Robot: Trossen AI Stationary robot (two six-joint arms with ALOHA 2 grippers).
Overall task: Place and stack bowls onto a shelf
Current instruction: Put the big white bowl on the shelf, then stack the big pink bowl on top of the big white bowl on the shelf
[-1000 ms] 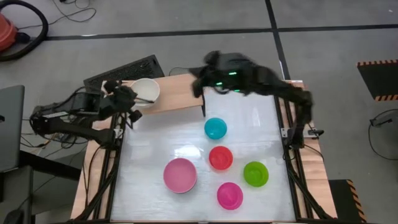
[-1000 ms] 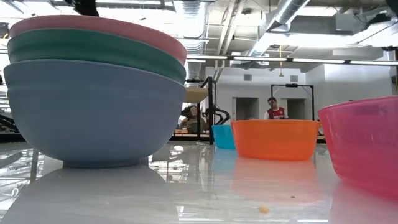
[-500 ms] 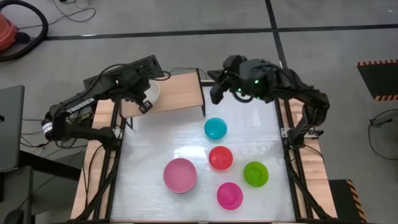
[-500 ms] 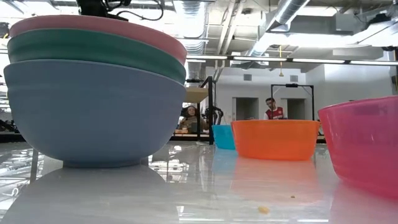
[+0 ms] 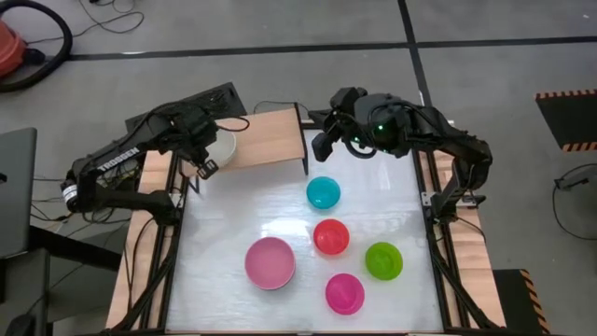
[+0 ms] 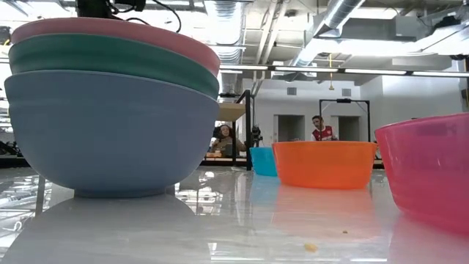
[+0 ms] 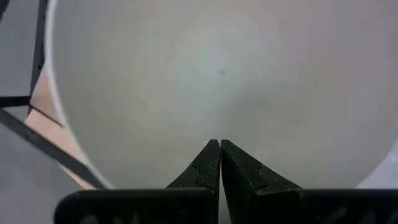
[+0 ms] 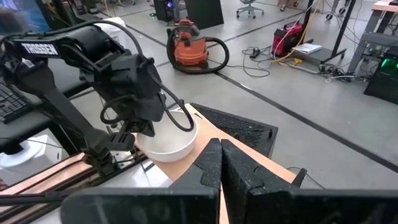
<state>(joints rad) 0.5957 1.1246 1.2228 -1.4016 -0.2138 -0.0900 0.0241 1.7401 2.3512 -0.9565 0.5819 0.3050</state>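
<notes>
A white bowl (image 5: 224,146) (image 8: 168,142) sits on the left end of the light-wood shelf (image 5: 269,140). My left gripper (image 7: 219,144) (image 5: 209,151) is shut and points down into the bowl's hollow (image 7: 224,74). My right gripper (image 8: 219,144) (image 5: 322,146) is shut and hovers off the shelf's right end. On the table a pink bowl (image 5: 270,262) (image 6: 110,33) tops a stack with a dark green bowl (image 6: 110,62) and a light blue bowl (image 6: 110,132). The cyan (image 5: 323,192), red (image 5: 331,236), lime green (image 5: 383,259) and magenta (image 5: 344,293) bowls stand apart. My left gripper has its shut fingertips (image 7: 211,155) coming from above over the white bowl's inner floor (image 7: 221,124). Whether they touch the floor cannot be told.
A large black box (image 5: 187,105) lies beyond the shelf's left end. Wooden rails (image 5: 154,243) run along both table sides. The shelf's black leg (image 5: 305,154) stands near the cyan bowl. People show in the room behind (image 6: 320,127). Bare tabletop lies between shelf and bowls (image 5: 242,201).
My left arm has come down at the shelf's left end, and its gripper is still at the white bowl. My right arm has drawn back from over the shelf toward the table's right and then held still.
</notes>
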